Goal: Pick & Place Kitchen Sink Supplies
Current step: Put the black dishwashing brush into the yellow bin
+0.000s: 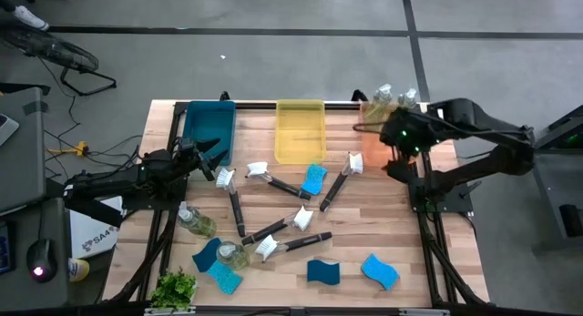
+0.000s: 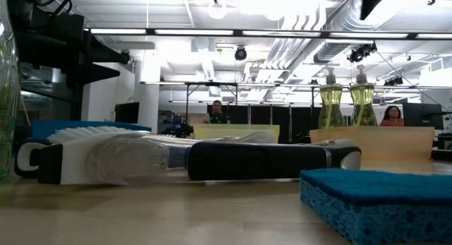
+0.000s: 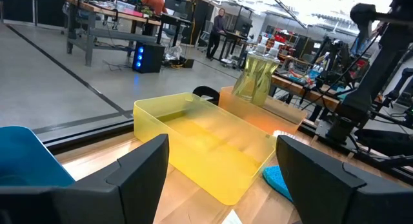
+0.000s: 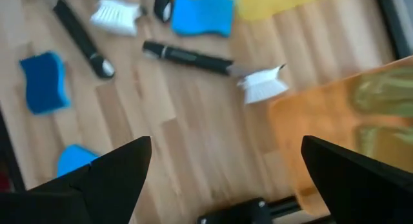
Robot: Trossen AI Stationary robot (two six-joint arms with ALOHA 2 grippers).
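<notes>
Wooden tabletop (image 1: 364, 225) strewn with sponges (image 1: 380, 271) and brushes (image 1: 235, 207); both tools wide, empty.

My table (image 1: 364, 234) is pale wood planks. Along its far edge I see three bins in a row: a blue bin (image 1: 209, 127) on the left, a yellow bin (image 1: 300, 131) in the middle, an orange bin (image 1: 375, 134) on the right. A small leafy plant (image 1: 174, 288) sits at the near left corner. Beyond the table, two people (image 2: 217, 112) are in the room.
</notes>
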